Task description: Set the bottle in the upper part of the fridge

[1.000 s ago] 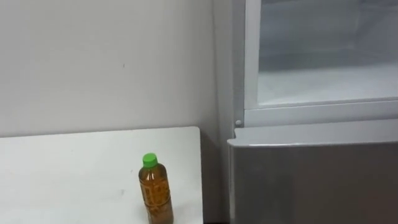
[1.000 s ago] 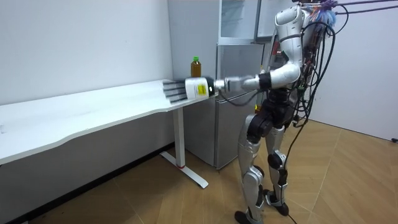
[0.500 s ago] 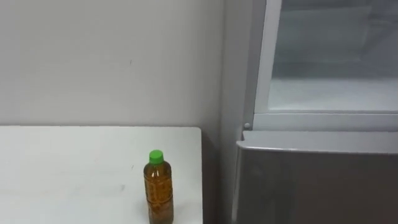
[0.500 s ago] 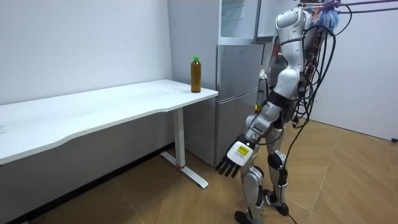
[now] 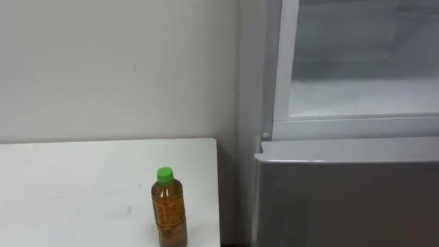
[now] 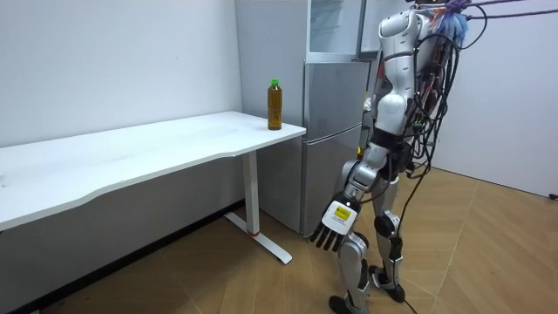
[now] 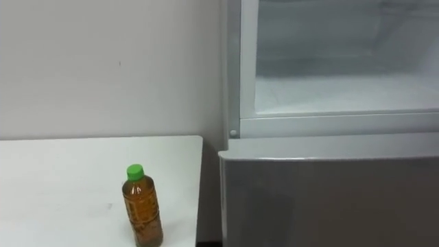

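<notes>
A brown tea bottle with a green cap stands upright near the right end of the white table, close to its front edge. In the room view the bottle stands at the table end nearest the fridge. To its right the upper fridge compartment is open, its white inside bare. I stand in front of the fridge, about an arm's length from the table. My left hand hangs beside my thigh with straight fingers, holding nothing and well below the bottle.
The grey lower fridge door is closed beneath the open compartment. A narrow gap separates the table's right edge from the fridge. A plain wall runs behind the table. Wooden floor lies around me.
A second ago my left arm reached out level toward the table end; it has since dropped to hang by my thigh. The bottle has not moved; the eye view has shifted slightly.
</notes>
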{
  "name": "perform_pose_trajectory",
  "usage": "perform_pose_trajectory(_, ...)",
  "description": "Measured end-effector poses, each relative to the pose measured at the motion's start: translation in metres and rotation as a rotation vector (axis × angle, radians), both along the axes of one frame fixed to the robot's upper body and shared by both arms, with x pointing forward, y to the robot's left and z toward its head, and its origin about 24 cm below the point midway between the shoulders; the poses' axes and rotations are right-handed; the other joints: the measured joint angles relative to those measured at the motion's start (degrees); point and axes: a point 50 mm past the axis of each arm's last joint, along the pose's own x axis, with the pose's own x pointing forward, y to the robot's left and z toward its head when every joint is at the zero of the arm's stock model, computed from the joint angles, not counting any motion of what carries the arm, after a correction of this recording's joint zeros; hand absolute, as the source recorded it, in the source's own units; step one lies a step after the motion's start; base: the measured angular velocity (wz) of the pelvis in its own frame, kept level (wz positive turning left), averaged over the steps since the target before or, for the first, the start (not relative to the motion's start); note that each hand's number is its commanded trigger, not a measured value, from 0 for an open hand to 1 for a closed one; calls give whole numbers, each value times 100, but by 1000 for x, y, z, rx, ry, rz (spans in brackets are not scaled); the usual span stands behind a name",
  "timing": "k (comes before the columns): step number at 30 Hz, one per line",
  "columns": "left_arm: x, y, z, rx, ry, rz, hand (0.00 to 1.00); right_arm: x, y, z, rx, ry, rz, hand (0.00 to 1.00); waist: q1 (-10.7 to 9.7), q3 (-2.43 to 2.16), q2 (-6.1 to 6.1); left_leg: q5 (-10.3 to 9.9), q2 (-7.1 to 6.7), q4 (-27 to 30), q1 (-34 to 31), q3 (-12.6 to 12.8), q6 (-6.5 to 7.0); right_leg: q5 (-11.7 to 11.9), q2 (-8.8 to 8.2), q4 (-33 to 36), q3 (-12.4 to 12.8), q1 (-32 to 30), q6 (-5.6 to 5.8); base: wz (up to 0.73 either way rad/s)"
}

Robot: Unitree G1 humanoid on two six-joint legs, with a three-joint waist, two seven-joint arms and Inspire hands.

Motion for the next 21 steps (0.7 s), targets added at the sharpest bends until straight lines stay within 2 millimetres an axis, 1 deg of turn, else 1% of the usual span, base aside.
perform_pose_trajectory(1, 0, 0, 0, 0, 1, -5, 0, 3, 1, 1, 3, -13, 8, 0, 9, 2, -3, -1, 0, 0, -2, 6, 1, -1, 0, 5, 9, -10, 1, -6)
perform_pose_trajectory(2, 1, 0, 0, 0, 1, -10, 0, 12, 2, 5, 2, -51, 28, 0, 15, 1, -22, -2, 2, -4, -4, 7, 2, -3, 0, 20, 15, -26, 3, -4)
perform_pose_trajectory(3, 0, 0, 0, 1, 7, -23, 0, 22, 4, 10, 0, -99, 48, 0, 5, 12, 2, -3, 3, -1, -11, 6, 3, -5, -1, 42, 26, -45, 4, 0)
perform_pose_trajectory(4, 0, 1, 0, 2, 11, -36, 0, 26, 5, 13, 2, -124, 57, 0, 2, 14, 5, -3, 3, 0, -14, 6, 4, -5, -2, 43, 27, -44, 4, 0)
perform_pose_trajectory(5, 0, 2, 0, 0, 12, -57, 0, 36, 7, 18, 11, -176, 75, 0, -5, -1, -21, -4, 3, 1, -16, 5, 5, -6, -3, 41, 25, -44, 4, 0)
perform_pose_trajectory(6, 0, 3, 0, -5, 11, -64, 0, 44, 10, 25, 24, -228, 103, 0, 10, 14, 4, -4, 4, 6, -14, 7, 5, -5, -3, 39, 26, -43, 4, 0)
perform_pose_trajectory(7, 0, 3, 1, -6, 12, -71, 0, 51, 15, 33, 36, -282, 138, 0, 20, 2, -24, -5, 4, 15, -16, 8, 6, -6, -4, 44, 26, -42, 4, 0)
perform_pose_trajectory(8, 0, 3, 1, -6, 13, -75, 0, 54, 18, 37, 45, -311, 154, 0, 23, 13, -8, -6, 4, 20, -26, 8, 7, -6, -5, 44, 26, -47, 4, 0)
perform_pose_trajectory(10, 2, 4, 1, -14, 9, -95, 0, 71, 29, 54, 86, -429, 220, 0, 20, 12, -11, -14, 7, 102, -118, 1, 20, -5, -6, 56, 24, -102, 4, 2)
perform_pose_trajectory(13, 7, 6, 1, -18, 7, -119, 0, 81, 39, 64, 122, -496, 278, 0, 44, 8, -37, -18, 6, 114, -162, -13, 27, -2, -5, 62, 18, -137, 9, 4)
perform_pose_trajectory(15, 10, 9, 2, -19, 9, -157, 0, 88, 51, 72, 166, -543, 343, 0, 61, 7, -54, -18, 9, 114, -188, -19, 27, -2, -3, 79, 14, -168, 8, 0)
perform_pose_trajectory(17, 12, 11, 2, -24, 9, -180, 0, 92, 57, 77, 188, -573, 376, 0, 109, 5, -71, -18, 7, 111, -201, -17, 27, -1, -4, 80, 17, -180, 8, 0)
perform_pose_trajectory(18, 13, 11, 2, -25, 12, -189, 0, 95, 60, 83, 197, -593, 402, 0, 135, -12, -98, -18, 8, 103, -204, -14, 27, -2, -4, 99, 21, -192, 8, -3)
perform_pose_trajectory(21, 15, 13, 2, -31, 17, -194, 0, 108, 67, 105, 206, -697, 479, 0, 202, -12, -92, -17, 12, 95, -201, -9, 27, -2, -5, 152, 33, -204, 7, -1)
